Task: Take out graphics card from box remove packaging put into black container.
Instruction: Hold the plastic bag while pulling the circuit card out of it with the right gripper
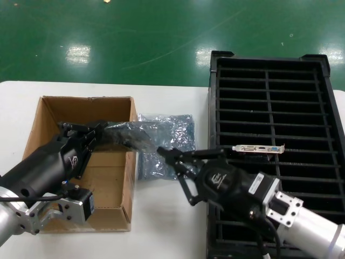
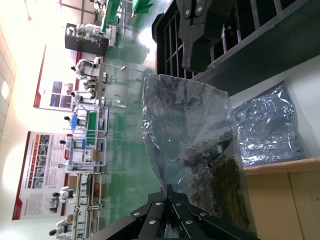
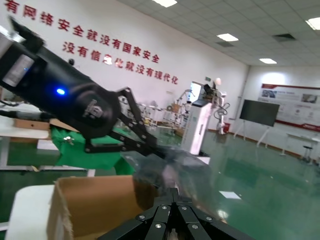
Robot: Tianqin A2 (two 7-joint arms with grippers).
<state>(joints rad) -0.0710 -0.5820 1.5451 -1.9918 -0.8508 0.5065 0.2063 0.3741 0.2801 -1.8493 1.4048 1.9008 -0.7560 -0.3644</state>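
So the left gripper [image 1: 97,132] sits just above the far end of the box [image 1: 51,121], with its jaws clamped tight on one end of the packaging [image 1: 132,135]. That bag stretches out flat over the box's wall on the crate side, and in the left wrist view you can see a dark shape inside it, though I can't tell for sure what that is.

The right gripper [image 1: 175,159] hangs between the box and the black container [image 1: 269,91], right at the free end of the held bag. Its jaws look nearly closed, but whether they actually pinch the plastic I can't tell.

A second silver bag [image 1: 172,145] lies flat on the white table [image 1: 167,226] just beside the box, in the gap before the crate.

One graphics card [image 1: 259,148] already stands on edge in a slot of the black container, well apart from the box, its silver bracket with the ports facing up.
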